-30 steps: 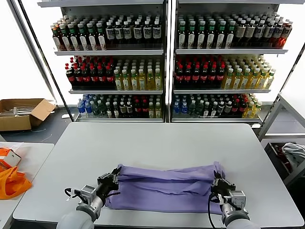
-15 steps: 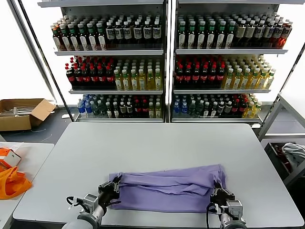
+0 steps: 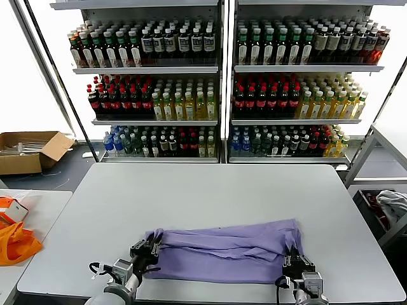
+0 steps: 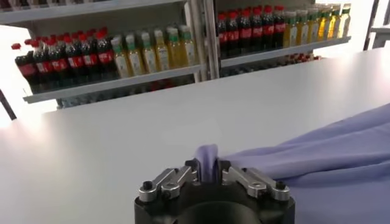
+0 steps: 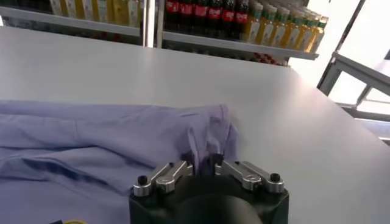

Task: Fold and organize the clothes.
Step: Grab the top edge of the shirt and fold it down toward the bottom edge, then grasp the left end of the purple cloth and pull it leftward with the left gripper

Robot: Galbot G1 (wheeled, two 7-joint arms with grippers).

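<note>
Lying flat across the near half of the white table (image 3: 210, 190): one lavender T-shirt (image 3: 222, 253), folded into a long band, wrinkled. Left gripper (image 3: 147, 249) sat at its left end, jaws narrow with a fold of fabric between them. Right gripper (image 3: 297, 263) sat at the near right corner, jaws likewise narrow around a fabric pinch. Orange bag (image 3: 16, 244) lay on a side table, far left.

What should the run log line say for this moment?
left gripper: pinching T-shirt corner | right gripper: pinching other corner | T-shirt: folded on table
</note>
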